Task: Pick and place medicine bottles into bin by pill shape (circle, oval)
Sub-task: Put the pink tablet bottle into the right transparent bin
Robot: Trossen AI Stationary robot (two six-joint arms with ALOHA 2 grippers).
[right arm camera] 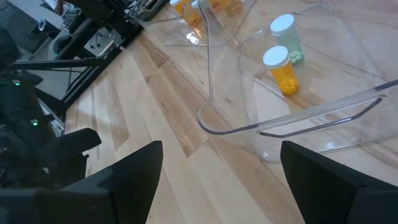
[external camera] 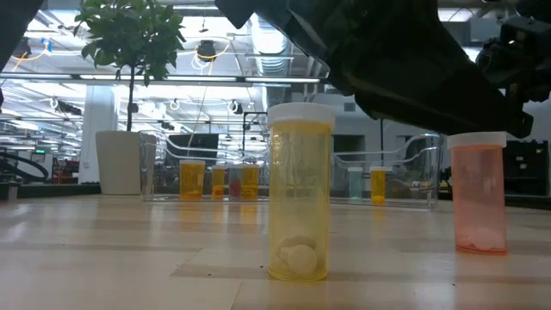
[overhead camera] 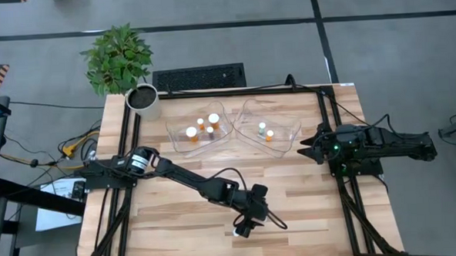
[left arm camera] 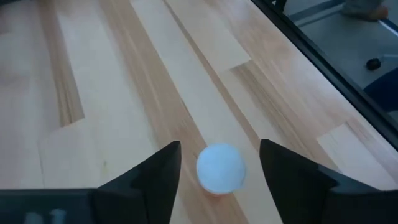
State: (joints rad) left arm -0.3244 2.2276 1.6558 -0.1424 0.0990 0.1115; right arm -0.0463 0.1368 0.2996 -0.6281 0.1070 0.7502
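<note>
Left hand (overhead camera: 245,224) hangs over the bench (overhead camera: 178,215), fingers spread, straddling a white-capped bottle (left arm camera: 221,169) that stands upright on the wood, well apart from the left clear bin (overhead camera: 199,126). No contact visible. Low view: yellow bottle (external camera: 300,191) and pink bottle (external camera: 478,191) both upright on the bench. Left clear bin holds three orange bottles (overhead camera: 203,126) and a reddish one; right clear bin (overhead camera: 268,127) beside it holds two (right arm camera: 283,59). Right hand (overhead camera: 307,147) waits just beside the right clear bin, fingers spread, holding nothing.

White-capped bottles (external camera: 299,194) upright, six in bins.
</note>
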